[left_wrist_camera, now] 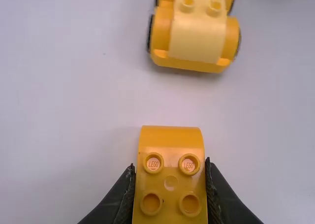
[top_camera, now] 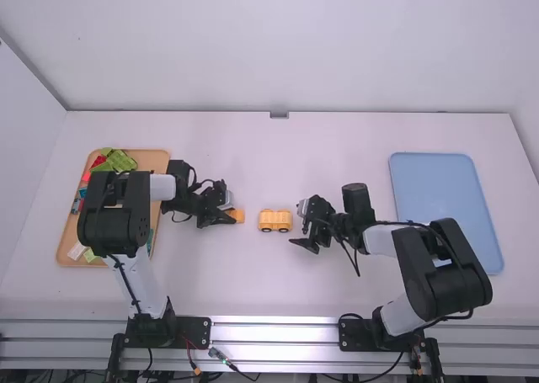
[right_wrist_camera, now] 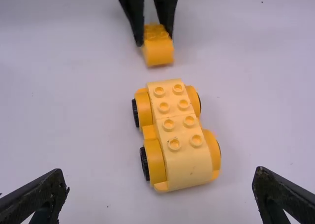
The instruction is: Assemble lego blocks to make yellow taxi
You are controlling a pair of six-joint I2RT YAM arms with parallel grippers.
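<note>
Left gripper (top_camera: 233, 217) pinched block (left_wrist_camera: 171, 177), fingers toward car (top_camera: 274, 221) | right gripper (top_camera: 298, 224) gaped | block's curved end faced car, car's long axis left-right

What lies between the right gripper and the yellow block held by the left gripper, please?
The wheeled yellow car body lies between the right gripper and the held block, as the right wrist view shows.
</note>
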